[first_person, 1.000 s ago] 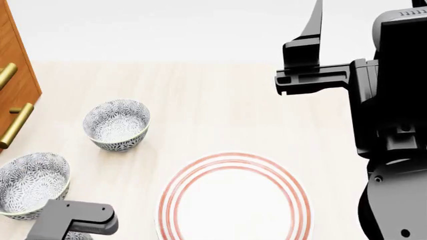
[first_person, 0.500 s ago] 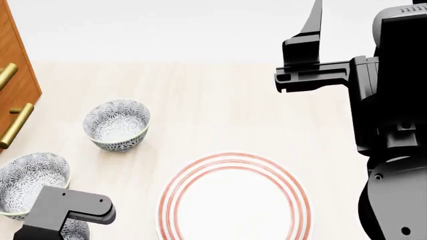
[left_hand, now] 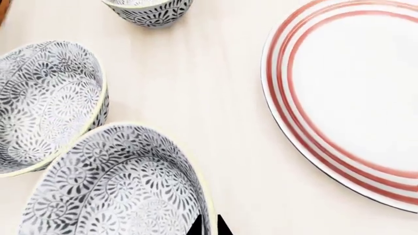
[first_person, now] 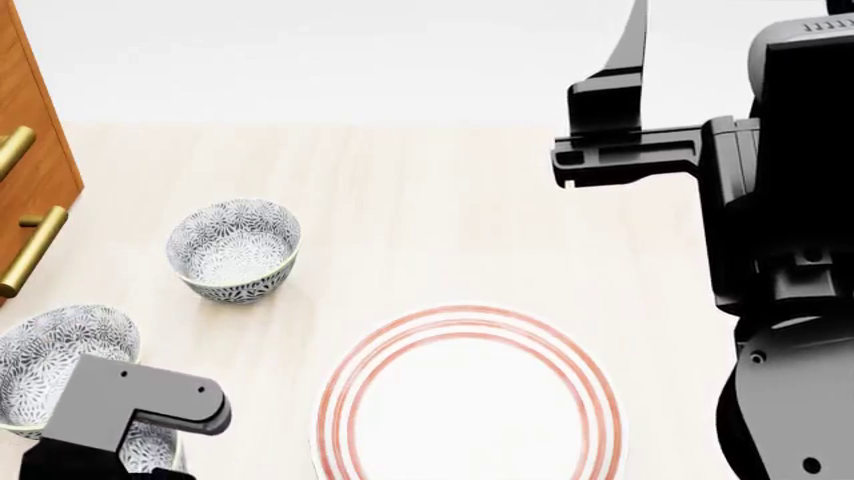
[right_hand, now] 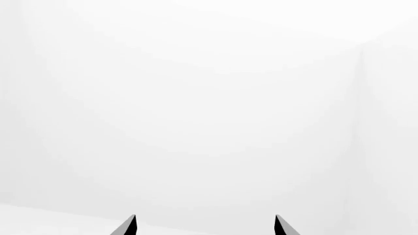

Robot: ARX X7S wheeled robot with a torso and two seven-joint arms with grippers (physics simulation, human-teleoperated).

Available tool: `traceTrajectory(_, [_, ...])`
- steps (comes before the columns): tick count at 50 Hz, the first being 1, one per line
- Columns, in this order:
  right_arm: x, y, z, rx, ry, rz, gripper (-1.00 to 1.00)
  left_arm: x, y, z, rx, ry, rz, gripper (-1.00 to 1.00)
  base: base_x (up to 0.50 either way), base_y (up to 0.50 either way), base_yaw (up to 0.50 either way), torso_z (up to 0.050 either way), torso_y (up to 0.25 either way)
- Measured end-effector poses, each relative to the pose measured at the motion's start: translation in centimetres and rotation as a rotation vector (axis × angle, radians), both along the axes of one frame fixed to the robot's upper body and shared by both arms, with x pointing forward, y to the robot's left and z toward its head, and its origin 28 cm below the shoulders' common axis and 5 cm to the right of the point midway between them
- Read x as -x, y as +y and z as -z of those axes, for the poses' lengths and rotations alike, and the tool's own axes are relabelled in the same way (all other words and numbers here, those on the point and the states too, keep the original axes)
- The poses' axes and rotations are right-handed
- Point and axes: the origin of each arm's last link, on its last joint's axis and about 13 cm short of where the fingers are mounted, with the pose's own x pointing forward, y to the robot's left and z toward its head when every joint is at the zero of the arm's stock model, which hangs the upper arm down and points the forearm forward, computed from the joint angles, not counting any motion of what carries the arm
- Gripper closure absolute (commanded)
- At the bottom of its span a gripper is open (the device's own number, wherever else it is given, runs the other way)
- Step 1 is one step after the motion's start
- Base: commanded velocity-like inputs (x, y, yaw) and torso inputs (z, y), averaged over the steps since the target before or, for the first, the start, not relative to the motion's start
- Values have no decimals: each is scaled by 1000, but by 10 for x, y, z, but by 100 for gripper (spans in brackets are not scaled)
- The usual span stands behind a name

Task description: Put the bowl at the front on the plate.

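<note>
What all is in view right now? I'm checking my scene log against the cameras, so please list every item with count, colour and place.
Bowls: three, white with grey-blue floral pattern, in a row at the left of the counter; the front bowl nearest the robot, the middle bowl just behind it, the far bowl farther back.
Plate: one, white with red rings, front centre, nothing on it.
Counter: one, pale wood.
Cabinet: one, brown wood with brass handles, far left.
Left gripper: black tips at the front bowl's rim; open or shut unclear.
Right gripper: open, raised, facing a white wall.
</note>
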Motion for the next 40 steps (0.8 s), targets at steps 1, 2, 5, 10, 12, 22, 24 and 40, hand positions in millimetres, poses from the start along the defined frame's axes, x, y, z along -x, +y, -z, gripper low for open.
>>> traceTrajectory(1, [0, 0, 0, 0, 0, 0, -100, 0, 0, 0, -1, -3, 0, 100, 0, 0, 0, 0, 0])
traceTrajectory(2, [0, 0, 0, 0, 0, 1, -100, 0, 0, -1, -3, -7, 1, 100, 0, 0, 0, 0, 0])
traceTrajectory(5, [0, 0, 0, 0, 0, 2, -100, 1, 0, -2, -8, -20, 4, 100, 0, 0, 0, 0, 0])
traceTrajectory(10, [0, -1, 1, 0, -1, 4, -100, 1, -1, -4, -16, -42, 9, 100, 0, 0, 0, 0, 0])
traceTrajectory(12, [0, -1, 1, 0, -1, 5, -100, 2, -1, -5, -19, -51, 11, 100, 0, 0, 0, 0, 0])
traceTrajectory(22, [1, -1, 1, 4, -2, 9, -100, 3, -2, -9, -28, -93, 21, 100, 0, 0, 0, 0, 0])
traceTrajectory(24, [1, -1, 1, 4, -2, 10, -100, 3, -2, -10, -29, -101, 22, 100, 0, 0, 0, 0, 0])
traceTrajectory(40, [1, -1, 1, 5, -3, 12, -100, 2, -3, -15, -48, -178, 36, 100, 0, 0, 0, 0, 0])
